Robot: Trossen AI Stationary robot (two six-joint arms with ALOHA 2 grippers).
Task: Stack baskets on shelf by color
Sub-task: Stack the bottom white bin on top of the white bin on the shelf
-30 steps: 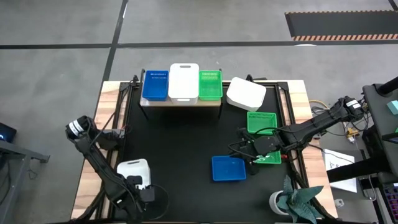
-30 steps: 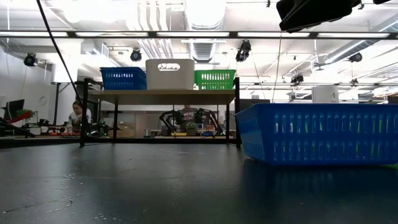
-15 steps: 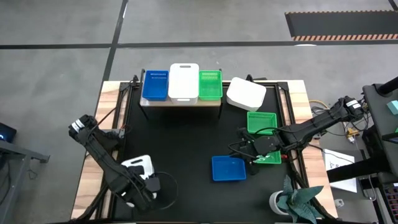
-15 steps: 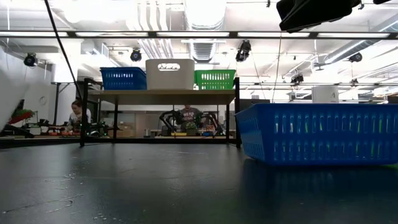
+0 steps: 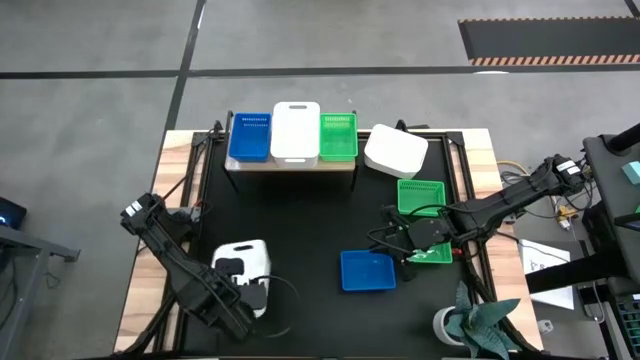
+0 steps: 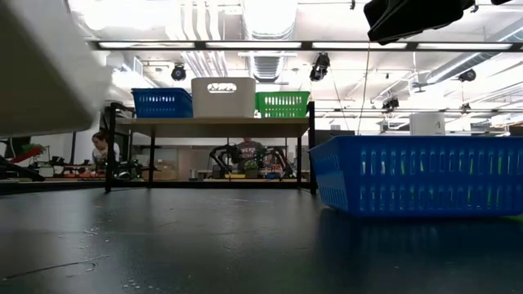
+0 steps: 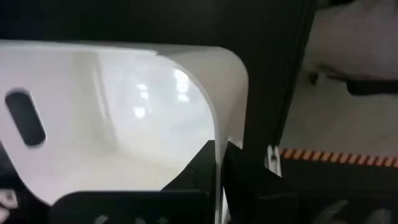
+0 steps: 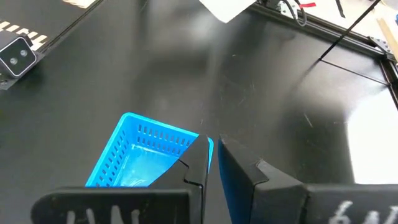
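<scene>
The left gripper is closed on the rim of a white basket and holds it above the table's front left part, well apart from the shelf. The right gripper hovers empty near a blue basket in the front right area. The grip on the white basket is only at one thin edge, so the basket could tilt or slip out during the carry and fall on the table
</scene>
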